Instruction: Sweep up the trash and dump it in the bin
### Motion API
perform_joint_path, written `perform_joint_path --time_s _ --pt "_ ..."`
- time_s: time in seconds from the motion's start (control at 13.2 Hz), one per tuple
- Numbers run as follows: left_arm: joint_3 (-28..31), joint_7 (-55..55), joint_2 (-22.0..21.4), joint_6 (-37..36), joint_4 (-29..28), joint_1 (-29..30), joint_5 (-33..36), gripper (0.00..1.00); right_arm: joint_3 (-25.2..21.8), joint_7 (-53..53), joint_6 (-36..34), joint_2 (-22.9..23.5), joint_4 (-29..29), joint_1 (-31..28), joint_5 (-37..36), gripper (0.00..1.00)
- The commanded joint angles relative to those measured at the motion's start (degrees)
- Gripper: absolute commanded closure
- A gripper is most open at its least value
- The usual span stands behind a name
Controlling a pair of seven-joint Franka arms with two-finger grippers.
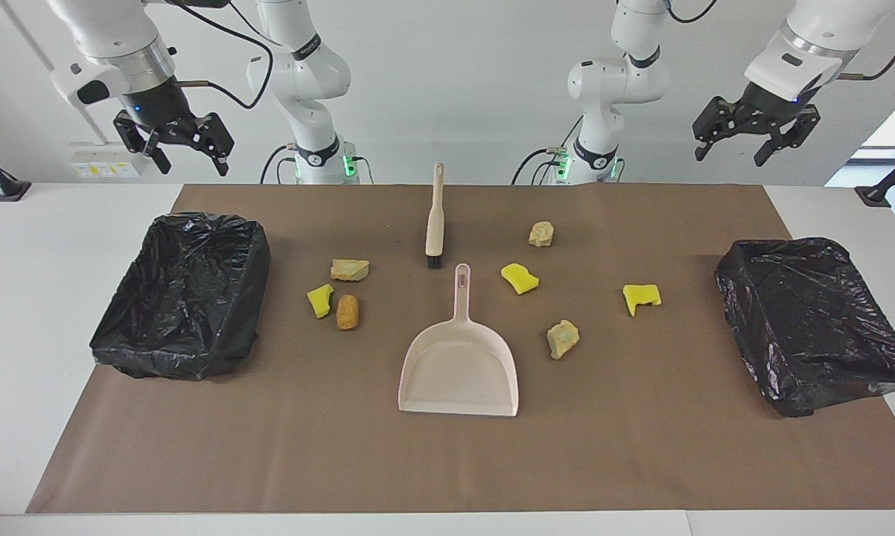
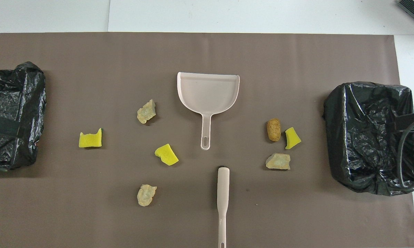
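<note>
Seven scraps of trash lay on the brown mat (image 1: pixel 641 461) around the pink dustpan (image 1: pixel 459 368), none inside it. Toward the right arm's end from the dustpan sat a tan chunk (image 1: pixel 349 269), a yellow sponge piece (image 1: pixel 319 301) and an orange chunk (image 1: pixel 348 311), close together. Toward the left arm's end lay a second yellow sponge piece (image 1: pixel 520 278), a beige chunk (image 1: pixel 563 339) beside the pan, a third sponge piece (image 1: pixel 641 298) and another tan chunk (image 1: pixel 541 233) nearer the robots. The brush (image 1: pixel 435 219) lay just nearer the robots than the dustpan's handle. Black-lined bins (image 1: pixel 183 294) (image 1: pixel 816 320) stood at either end. The right gripper (image 1: pixel 183 149) and the left gripper (image 1: pixel 738 141) hung high with fingers spread wide, holding nothing.
</note>
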Motion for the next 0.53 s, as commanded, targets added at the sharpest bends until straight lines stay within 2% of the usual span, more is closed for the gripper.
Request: perform_joint_path --time_s 0.0,0.15,0.45 --pt "0.3 -1.2 -4.9 4.5 -7.9 -4.5 -0.6 0.00 0.1 0.0 0.2 -0.7 -0.6 0.0 -0.1 0.00" --pt "0.3 -5.5 -7.2 7.7 -12.7 -8.9 -0.6 0.00 0.2 -3.3 -0.4 -1.4 -1.9 0.1 -0.8 0.00" --pt "0.2 -13.9 -9.8 12.6 -21.2 -19.2 -0.8 0.00 1.4 -2.8 0.3 -5.5 -11.8 1.6 -0.9 0.00"
